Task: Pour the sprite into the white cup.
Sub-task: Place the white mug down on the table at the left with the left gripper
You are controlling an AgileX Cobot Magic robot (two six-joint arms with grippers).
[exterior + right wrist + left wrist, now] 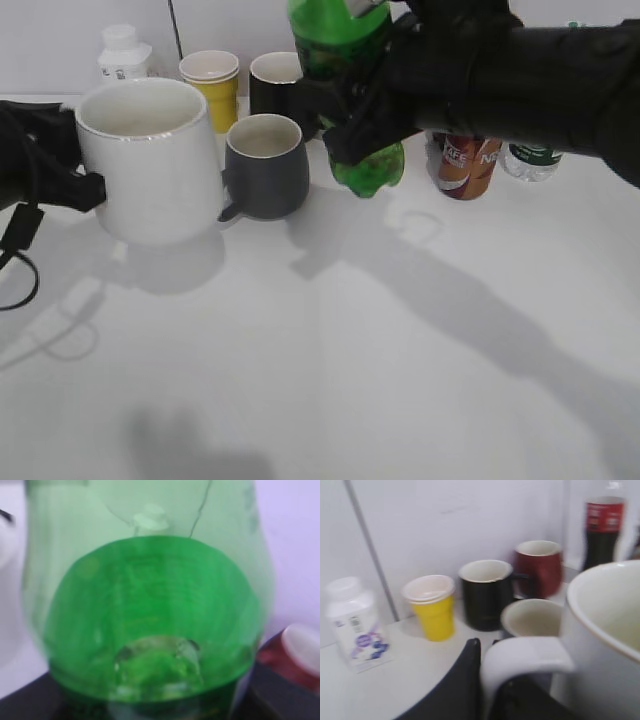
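Observation:
The sprite point(340, 45) is a green translucent bottle held off the table at the back centre, roughly upright. My right gripper point(345, 125) is shut on its lower body. It fills the right wrist view point(150, 620). The white cup point(150, 160) is a large mug at the left, lifted well off the table. My left gripper point(85, 185) is shut on its handle point(525, 655); the cup's pale inside shows in the left wrist view point(615, 615). The bottle's mouth is out of view.
A dark grey mug point(265, 165) stands right beside the white cup. Behind are a yellow paper cup point(212, 85), a black mug point(275, 85), a white pill bottle point(122, 55), a coffee can point(465, 165), a clear water bottle point(535, 160), a red mug point(540, 565) and a cola bottle point(602, 530).

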